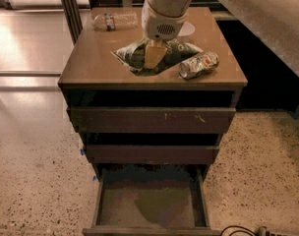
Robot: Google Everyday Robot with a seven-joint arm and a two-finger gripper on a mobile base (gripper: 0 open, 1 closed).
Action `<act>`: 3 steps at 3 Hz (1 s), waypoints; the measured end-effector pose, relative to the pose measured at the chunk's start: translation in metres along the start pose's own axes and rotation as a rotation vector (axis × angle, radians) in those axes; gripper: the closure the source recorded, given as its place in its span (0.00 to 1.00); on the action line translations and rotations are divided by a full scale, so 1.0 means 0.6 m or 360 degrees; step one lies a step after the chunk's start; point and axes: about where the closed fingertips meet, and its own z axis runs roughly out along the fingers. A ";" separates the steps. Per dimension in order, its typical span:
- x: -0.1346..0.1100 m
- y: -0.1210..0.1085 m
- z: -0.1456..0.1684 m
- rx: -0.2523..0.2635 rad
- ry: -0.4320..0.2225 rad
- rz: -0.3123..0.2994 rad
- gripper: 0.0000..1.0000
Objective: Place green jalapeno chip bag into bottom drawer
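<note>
The green jalapeno chip bag (176, 50) hangs crumpled above the middle of the cabinet top. My gripper (154, 58) holds it from above, its yellowish finger (154, 56) in front of the bag's middle, and it is shut on the bag. The bag is lifted off the top. The bottom drawer (152, 228) is pulled open below, and its dark inside is empty. The two upper drawers are nearly shut.
A crushed drink can (198, 65) lies on its side just right of the bag. A clear plastic bottle (115, 20) lies at the back left of the cabinet top (90, 63). A white dish (188, 29) sits behind the gripper. A cable (238, 230) lies on the speckled floor at bottom right.
</note>
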 end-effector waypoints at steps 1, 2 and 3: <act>0.004 0.047 0.002 -0.0042 0.0069 0.0006 1.00; 0.002 0.048 0.004 -0.0044 0.0064 0.0008 1.00; -0.001 0.084 0.018 -0.0068 0.0081 0.0038 1.00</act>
